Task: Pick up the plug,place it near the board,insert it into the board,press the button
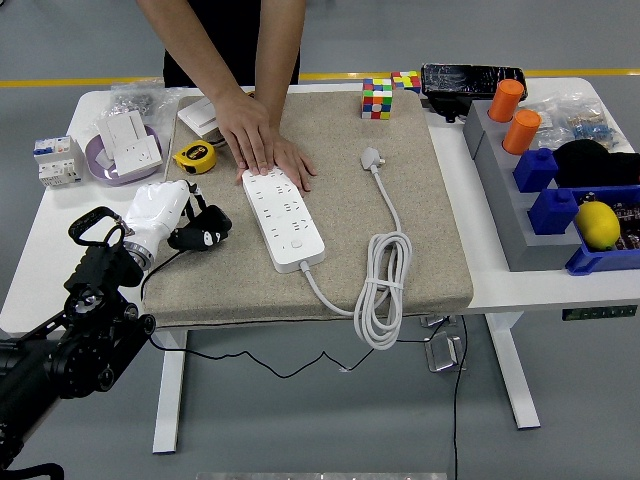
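The white plug [371, 157] lies on the beige mat [440, 220], right of the white power strip [284, 218]. Its cable runs down to a coil [385, 290] and back into the strip's near end. The strip's button [297, 243] is near that end. A person's hand [262, 145] presses flat on the strip's far end. My left hand [200, 230], white with black fingers, rests at the mat's left edge, left of the strip. Its fingers are loosely bent and hold a black plug with a cable. My right hand is out of view.
A yellow tape measure [195, 157] lies just beyond my left hand. A purple plate [100, 165] with white sockets and a breaker [55, 160] sit far left. Rubik's cubes [377, 98] stand at the back. A grey rack [500, 215] with orange cylinders, blue blocks and a lemon [598, 225] fills the right.
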`<state>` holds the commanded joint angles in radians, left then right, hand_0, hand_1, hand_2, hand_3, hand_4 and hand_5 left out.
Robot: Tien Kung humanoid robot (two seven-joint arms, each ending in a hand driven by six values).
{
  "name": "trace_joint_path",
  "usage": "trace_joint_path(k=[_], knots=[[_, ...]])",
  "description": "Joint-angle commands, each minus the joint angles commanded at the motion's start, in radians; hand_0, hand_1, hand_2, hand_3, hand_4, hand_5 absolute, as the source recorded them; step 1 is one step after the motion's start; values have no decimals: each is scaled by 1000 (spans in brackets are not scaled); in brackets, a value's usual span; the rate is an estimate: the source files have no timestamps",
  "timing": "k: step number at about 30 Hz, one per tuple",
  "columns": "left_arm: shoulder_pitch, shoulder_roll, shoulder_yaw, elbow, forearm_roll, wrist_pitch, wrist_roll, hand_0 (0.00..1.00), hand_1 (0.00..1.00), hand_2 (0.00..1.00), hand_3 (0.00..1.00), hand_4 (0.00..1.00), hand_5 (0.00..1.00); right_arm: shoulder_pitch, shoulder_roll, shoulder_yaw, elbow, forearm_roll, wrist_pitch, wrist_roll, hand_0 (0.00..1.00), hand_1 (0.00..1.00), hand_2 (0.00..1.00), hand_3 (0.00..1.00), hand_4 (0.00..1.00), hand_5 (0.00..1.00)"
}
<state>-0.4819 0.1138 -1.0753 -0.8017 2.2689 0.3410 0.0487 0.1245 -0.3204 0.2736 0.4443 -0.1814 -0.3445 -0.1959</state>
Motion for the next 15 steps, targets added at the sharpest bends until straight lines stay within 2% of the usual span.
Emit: trace_joint_path(k=[8,12,15], knots=[[3,7,7,-18,-1,5,-4,406,400,327,367,604,156,1,1,2,-1,1,0,1,894,810,780,816,998,998],[0,25,12,-48,0,-5,-13,405,400,323,357,596,157,2,1,2,-1,2,-1,1,894,810,781,816,998,998],[-5,52,41,-84,0,-15,-25,405,400,323,357,596,157,3,-1,2,-1,3,-1,1,894,810,781,816,998,998]])
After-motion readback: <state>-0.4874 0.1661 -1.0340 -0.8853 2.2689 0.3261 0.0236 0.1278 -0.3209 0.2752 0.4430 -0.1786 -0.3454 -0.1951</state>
